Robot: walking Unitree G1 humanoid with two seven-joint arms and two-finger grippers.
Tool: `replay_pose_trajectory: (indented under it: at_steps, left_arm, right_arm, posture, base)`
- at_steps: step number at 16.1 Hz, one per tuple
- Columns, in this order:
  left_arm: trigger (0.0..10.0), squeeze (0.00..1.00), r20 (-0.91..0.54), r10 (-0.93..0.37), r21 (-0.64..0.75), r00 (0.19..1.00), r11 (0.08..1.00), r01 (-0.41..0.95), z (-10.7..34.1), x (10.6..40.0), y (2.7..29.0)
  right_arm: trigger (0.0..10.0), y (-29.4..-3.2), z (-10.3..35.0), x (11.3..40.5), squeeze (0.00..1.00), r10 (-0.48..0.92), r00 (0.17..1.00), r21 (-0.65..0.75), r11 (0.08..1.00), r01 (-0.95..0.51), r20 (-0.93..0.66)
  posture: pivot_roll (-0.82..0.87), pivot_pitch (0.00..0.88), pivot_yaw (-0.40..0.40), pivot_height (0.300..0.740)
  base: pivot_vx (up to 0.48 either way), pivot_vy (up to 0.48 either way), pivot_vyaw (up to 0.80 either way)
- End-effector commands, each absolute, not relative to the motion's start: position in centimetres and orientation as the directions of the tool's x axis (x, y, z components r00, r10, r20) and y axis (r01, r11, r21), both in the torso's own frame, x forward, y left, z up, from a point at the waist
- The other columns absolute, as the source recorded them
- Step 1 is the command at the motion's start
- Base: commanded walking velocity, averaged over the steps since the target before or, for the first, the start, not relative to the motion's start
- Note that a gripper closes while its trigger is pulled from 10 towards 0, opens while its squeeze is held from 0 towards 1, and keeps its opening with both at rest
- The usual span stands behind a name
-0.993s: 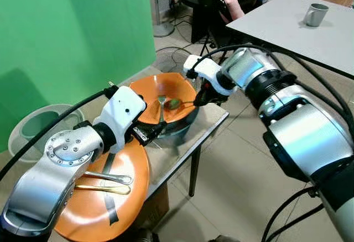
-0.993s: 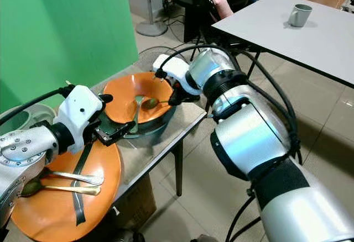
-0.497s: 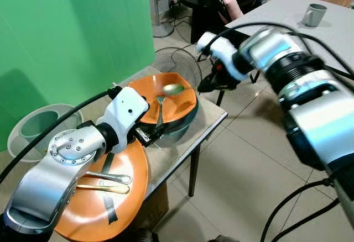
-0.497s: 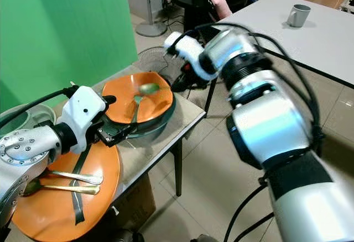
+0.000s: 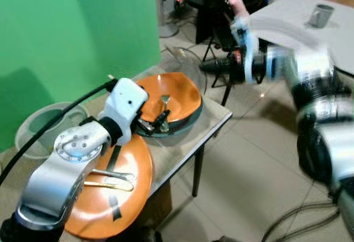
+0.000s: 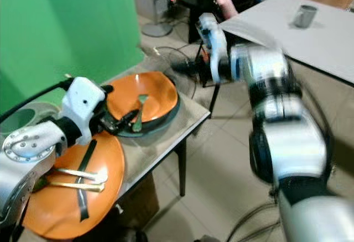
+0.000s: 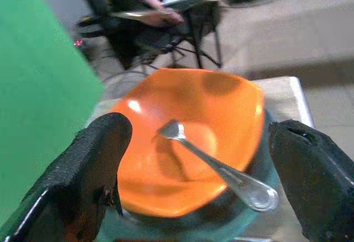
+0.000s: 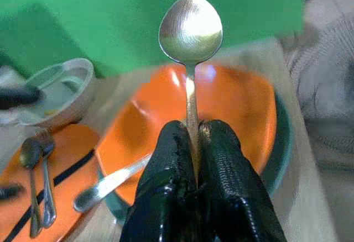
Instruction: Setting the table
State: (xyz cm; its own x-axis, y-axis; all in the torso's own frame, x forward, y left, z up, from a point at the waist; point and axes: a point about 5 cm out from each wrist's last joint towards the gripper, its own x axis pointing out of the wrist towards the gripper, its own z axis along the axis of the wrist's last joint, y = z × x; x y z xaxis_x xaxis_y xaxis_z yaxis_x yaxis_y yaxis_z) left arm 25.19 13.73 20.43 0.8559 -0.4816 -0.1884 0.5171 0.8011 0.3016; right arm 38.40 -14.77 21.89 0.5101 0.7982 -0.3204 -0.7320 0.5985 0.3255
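Right gripper extended forward, fingers pinched — left gripper fingers spread.

A silver spoon sits between black fingers. The far bowl is orange on a teal dish. The near orange plate bears black stripes, against a green backdrop.

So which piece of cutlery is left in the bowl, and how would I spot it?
Find the small table by the green wall; the orange bowl sits at its far end. The fork lies alone inside it, prongs toward the middle, unlike the spoon pinched in the right gripper.
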Motion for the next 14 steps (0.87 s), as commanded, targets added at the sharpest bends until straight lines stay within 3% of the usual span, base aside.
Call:
replay_pose_trajectory:
  at_steps: [1, 2, 3, 5, 6, 9, 12, 14]
  left_arm:
    - [10.0, 0.00, -0.134, -0.462, 0.311, 0.877, 0.821, 0.479, 20.8, 25.1, 13.5]
    - [10.0, 0.00, -0.120, -0.460, 0.303, 0.880, 0.827, 0.473, 20.7, 25.1, 13.3]
    - [10.0, 0.00, -0.086, -0.445, 0.304, 0.891, 0.840, 0.449, 20.5, 25.2, 12.8]
    - [10.0, 0.00, -0.043, -0.406, 0.297, 0.913, 0.867, 0.400, 20.2, 25.3, 12.6]
    - [10.0, 0.00, -0.043, -0.378, 0.291, 0.925, 0.881, 0.374, 19.8, 25.3, 12.6]
    - [10.0, 0.00, -0.061, -0.320, 0.301, 0.945, 0.897, 0.323, 18.2, 24.7, 12.4]
    - [10.0, 0.00, -0.062, -0.214, 0.237, 0.975, 0.946, 0.223, 16.7, 23.5, 12.4]
    - [10.0, 0.00, -0.048, -0.210, 0.224, 0.976, 0.950, 0.216, 16.6, 23.2, 12.1]
  right_arm:
    - [0.0, -15.1, 23.5, 38.0, 0.00, 0.784, 0.602, 0.299, 0.616, -0.728, -0.152]
    - [2.8, -15.2, 23.4, 37.7, 0.00, 0.755, 0.650, 0.310, 0.640, -0.703, -0.085]
    - [10.0, -15.1, 22.9, 35.9, 0.00, 0.691, 0.720, 0.289, 0.679, -0.675, 0.059]
    - [10.0, -14.9, 22.7, 33.9, 0.00, 0.614, 0.773, 0.310, 0.712, -0.630, 0.160]
    - [10.0, -15.0, 22.6, 33.0, 0.00, 0.570, 0.801, 0.253, 0.760, -0.598, 0.181]
    - [10.0, -15.1, 20.7, 30.1, 0.00, 0.445, 0.888, 0.089, 0.886, -0.456, 0.118]
    - [10.0, -15.9, 17.8, 27.2, 0.00, 0.227, 0.973, 0.118, 0.966, -0.230, 0.039]
    - [10.0, -16.1, 16.8, 26.4, 0.00, 0.175, 0.984, 0.118, 0.977, -0.176, 0.017]
  posture:
    - [-0.09, 0.000, 0.081, 0.740]
    - [-0.09, 0.000, 0.081, 0.740]
    - [-0.08, 0.000, 0.101, 0.740]
    - [-0.08, 0.000, 0.111, 0.740]
    - [-0.09, 0.000, 0.110, 0.740]
    - [-0.10, 0.000, 0.093, 0.740]
    - [-0.11, 0.011, 0.078, 0.740]
    - [-0.11, 0.025, 0.078, 0.740]
  base:
    - [0.000, 0.000, 0.00]
    - [0.000, 0.000, 0.00]
    - [0.000, 0.000, 0.00]
    - [0.000, 0.000, 0.00]
    - [0.000, 0.000, 0.00]
    - [0.000, 0.000, -0.33]
    - [0.000, 0.000, -0.78]
    - [0.000, 0.000, -0.78]
